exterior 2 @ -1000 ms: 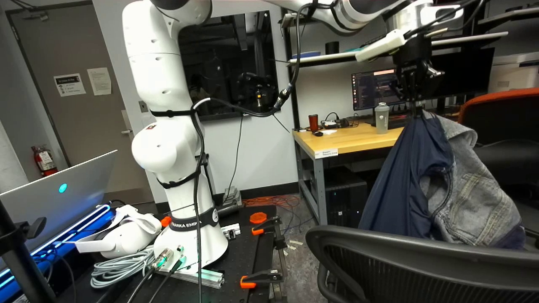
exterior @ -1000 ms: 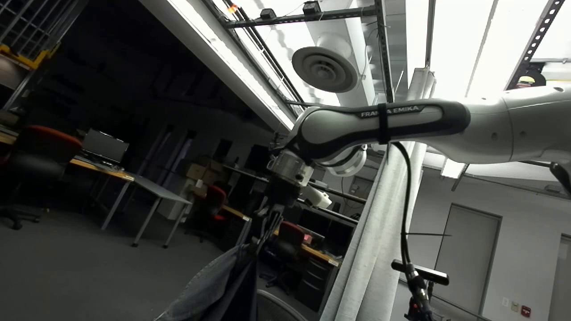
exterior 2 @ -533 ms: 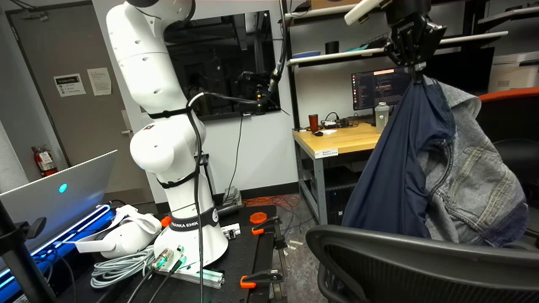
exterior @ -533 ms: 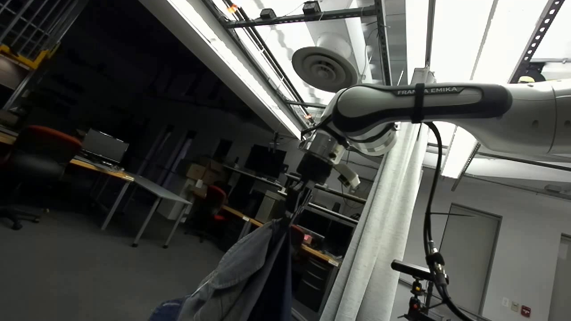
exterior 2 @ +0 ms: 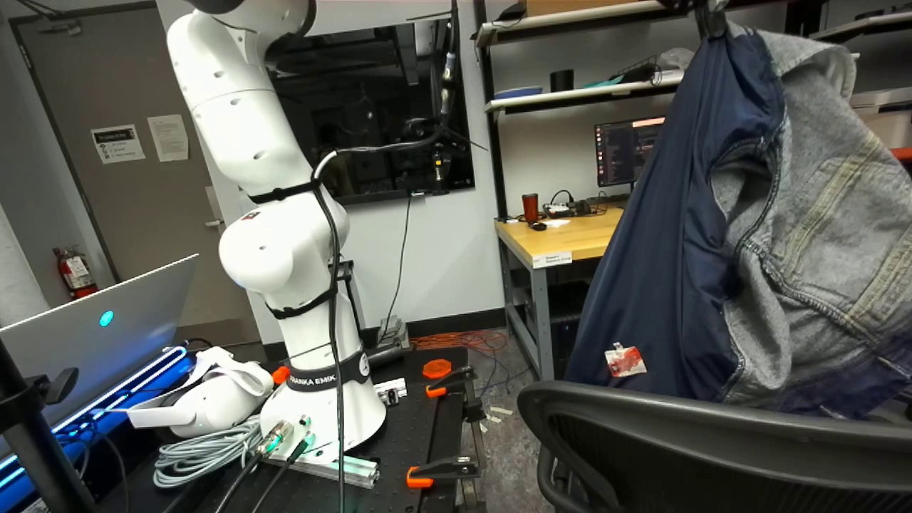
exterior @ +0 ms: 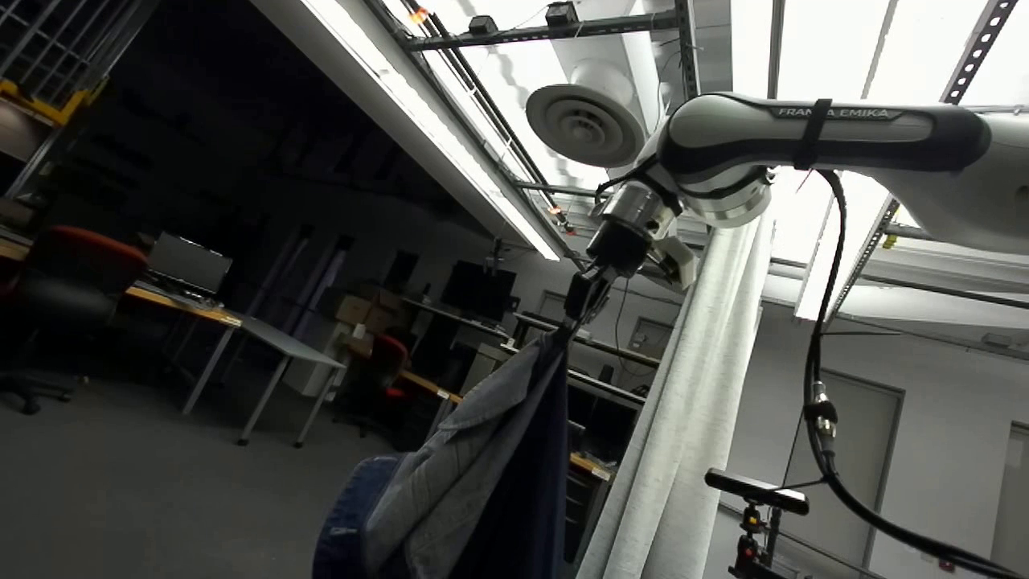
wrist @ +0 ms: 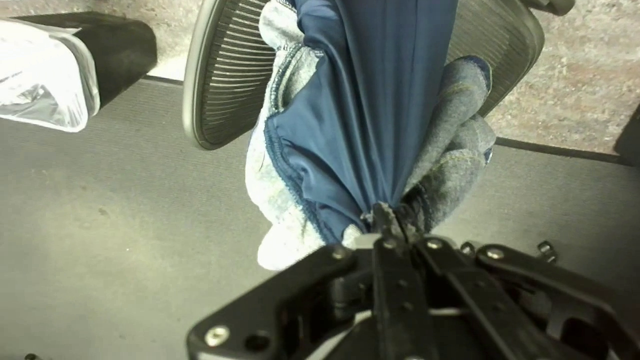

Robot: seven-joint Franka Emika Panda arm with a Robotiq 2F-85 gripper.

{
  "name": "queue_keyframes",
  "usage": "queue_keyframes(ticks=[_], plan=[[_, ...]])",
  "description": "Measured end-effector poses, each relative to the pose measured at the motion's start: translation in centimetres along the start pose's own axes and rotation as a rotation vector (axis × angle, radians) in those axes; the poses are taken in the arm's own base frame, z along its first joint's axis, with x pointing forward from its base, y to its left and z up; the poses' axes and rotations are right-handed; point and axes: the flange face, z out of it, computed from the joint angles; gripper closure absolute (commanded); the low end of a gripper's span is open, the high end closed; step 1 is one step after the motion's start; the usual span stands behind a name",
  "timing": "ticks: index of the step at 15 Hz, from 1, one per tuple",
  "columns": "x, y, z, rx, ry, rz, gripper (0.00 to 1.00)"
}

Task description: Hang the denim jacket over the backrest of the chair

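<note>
The denim jacket hangs bunched from my gripper, dark blue lining and grey denim showing. It also shows in an exterior view and in the wrist view. My gripper is shut on the jacket, high in an exterior view; in an exterior view only its fingertips show at the top edge. The chair's dark mesh backrest stands in front of the jacket's lower end and hides it. In the wrist view the jacket covers the middle of the chair; I cannot tell whether they touch.
A wooden desk with a monitor stands behind the jacket. A bin with a clear liner is beside the chair in the wrist view. Clamps edge the robot's table. A camera on a stand is at the right.
My gripper has risen with the jacket, up and rightward in an exterior view. More of the jacket shows above the backrest, including a red and white tag on the lining. The chair has not moved.
</note>
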Motion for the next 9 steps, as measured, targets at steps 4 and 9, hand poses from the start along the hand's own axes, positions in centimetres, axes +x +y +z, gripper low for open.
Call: queue_keyframes(ticks=[4,9], plan=[[-1.1,3.7,-3.6,-0.013,0.051,0.076,0.99],[-4.8,10.8,-7.2,-0.020,0.115,0.233,0.99]])
